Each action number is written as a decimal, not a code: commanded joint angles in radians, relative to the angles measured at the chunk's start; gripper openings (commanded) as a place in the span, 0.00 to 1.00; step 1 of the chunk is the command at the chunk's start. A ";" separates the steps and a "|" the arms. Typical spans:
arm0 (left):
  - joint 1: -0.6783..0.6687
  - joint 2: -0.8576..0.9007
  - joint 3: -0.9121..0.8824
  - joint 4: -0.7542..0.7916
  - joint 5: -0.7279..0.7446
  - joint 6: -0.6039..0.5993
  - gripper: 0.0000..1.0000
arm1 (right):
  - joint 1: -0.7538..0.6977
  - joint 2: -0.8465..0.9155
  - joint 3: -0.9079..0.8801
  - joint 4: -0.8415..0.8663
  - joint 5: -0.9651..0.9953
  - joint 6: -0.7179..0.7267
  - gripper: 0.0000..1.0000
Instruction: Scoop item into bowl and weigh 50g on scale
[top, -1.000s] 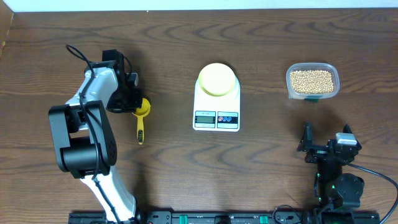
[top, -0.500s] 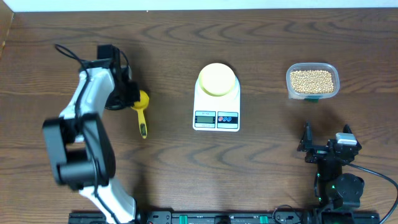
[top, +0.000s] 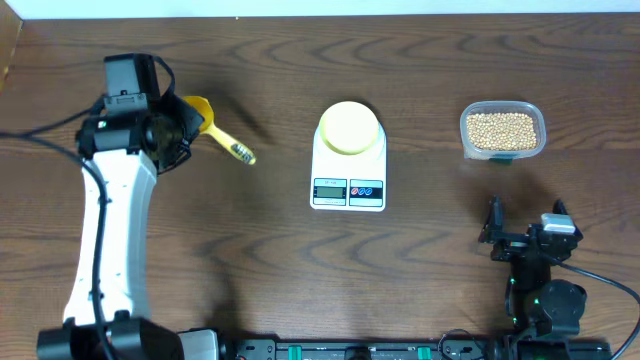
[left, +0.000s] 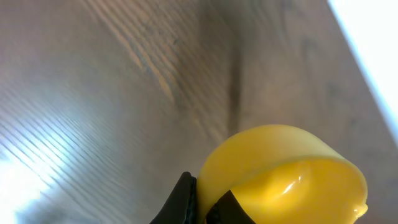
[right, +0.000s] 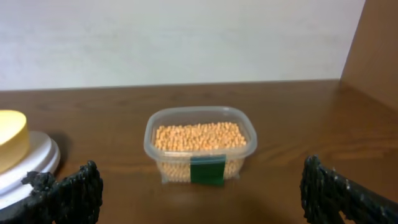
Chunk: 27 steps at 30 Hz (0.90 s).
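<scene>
My left gripper (top: 186, 124) is shut on the wall of the yellow scoop's cup (top: 198, 108), and the handle (top: 236, 148) sticks out toward the scale. In the left wrist view the black fingertips (left: 186, 198) pinch the scoop (left: 292, 180) above the wood. The pale-yellow bowl (top: 349, 127) sits on the white scale (top: 348, 185). Tan beans (top: 502, 128) fill a clear tub (right: 200, 144) at the right. My right gripper (top: 526, 234) rests open near the front edge and faces the tub, with its fingers (right: 67, 194) wide apart. The bowl (right: 10, 139) shows at that view's left edge.
The brown wooden table (top: 420, 60) ends at a white wall at the back. A wooden side panel (right: 376, 43) rises at the far right. A green label (right: 207, 170) marks the tub's front.
The left arm has lifted the scoop off the table and carried it back and left. Its handle now points right toward the scale. The right arm has not moved.
</scene>
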 joint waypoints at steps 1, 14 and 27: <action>0.002 -0.026 0.017 -0.005 0.044 -0.239 0.08 | 0.008 -0.008 -0.001 0.054 -0.007 0.037 0.99; -0.039 -0.026 0.017 0.000 0.064 -0.251 0.07 | 0.008 0.002 0.088 0.101 -0.099 0.159 0.99; -0.039 -0.026 0.017 0.002 0.065 -0.328 0.08 | 0.008 0.443 0.504 -0.132 -0.256 0.158 0.99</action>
